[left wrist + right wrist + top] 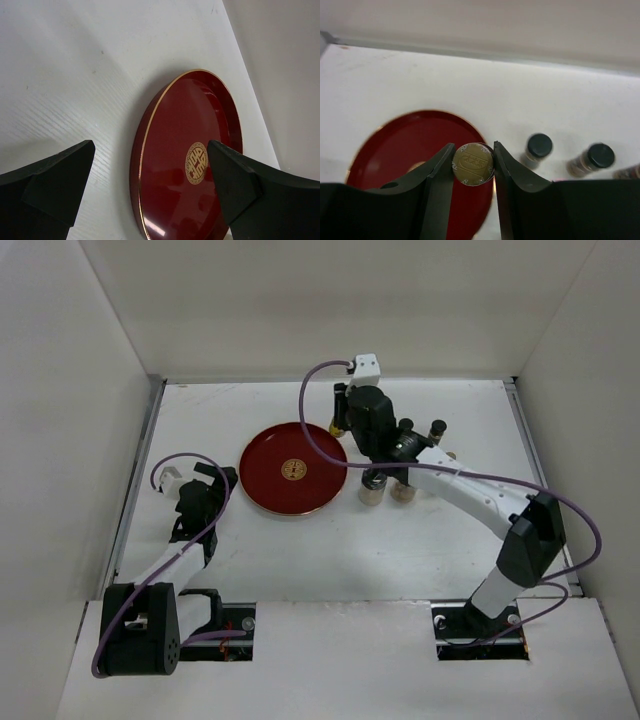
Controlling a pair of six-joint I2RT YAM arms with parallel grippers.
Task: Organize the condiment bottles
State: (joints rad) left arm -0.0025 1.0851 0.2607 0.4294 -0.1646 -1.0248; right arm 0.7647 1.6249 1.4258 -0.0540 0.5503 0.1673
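Note:
My right gripper (473,147) is shut on a small jar with a round gold-brown cap (473,163), held over the right rim of the red tray (405,145). From above, that gripper (342,420) hangs by the tray's (270,455) far right edge, and an amber bit of the jar (335,427) shows beside it. Two black-capped bottles (539,146) (600,155) stand on the table to the right. My left gripper (150,150) is open and holds nothing, low at the tray's (175,125) left side.
More condiment bottles cluster under the right arm: two black-capped ones (407,426) (437,427) and two pale jars (372,491) (403,490). White walls close in the table on the left, back and right.

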